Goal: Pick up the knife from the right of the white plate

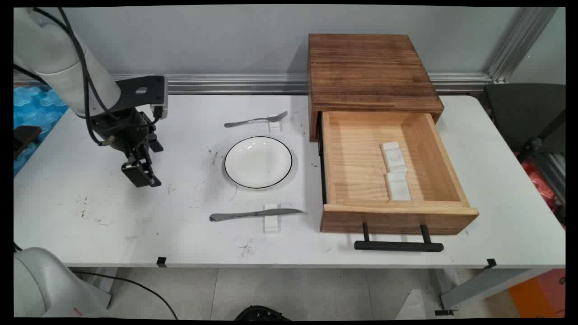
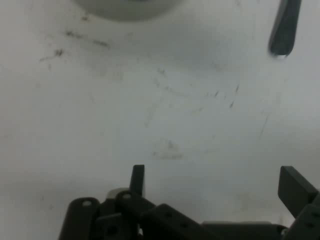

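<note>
One black two-finger gripper [image 1: 141, 177], released and holding nothing, poised low over bare tabletop near the white table's [image 1: 67, 216] left side, its fingers [image 2: 296, 189] spread wide apart in the hand view. Nearest thing: one white plate [image 1: 258, 161] with a thin dark rim, at about 3 o'clock from the gripper and well apart from it. One fork [image 1: 256, 119] at the plate's 12 o'clock and one knife [image 1: 253, 214] at its 6 o'clock, each propped on one small white rest [image 1: 272, 222], two rests in all. One wooden box [image 1: 368, 74] at the plate's 2 o'clock, with one drawer [image 1: 334, 158] pulled open toward the near edge and one black bar handle [image 1: 398, 246] on its front. Two small white blocks [image 1: 396, 170] end to end on the drawer floor, right of centre; what they were, not possible to tell. Hand view: only a curved sliver of the plate [image 2: 125, 9] cut off at the top edge, only the dark rounded handle end of the knife [image 2: 284, 30] at upper right, the rest out of frame, and scuff marks on the table [image 2: 165, 100] between them.
</note>
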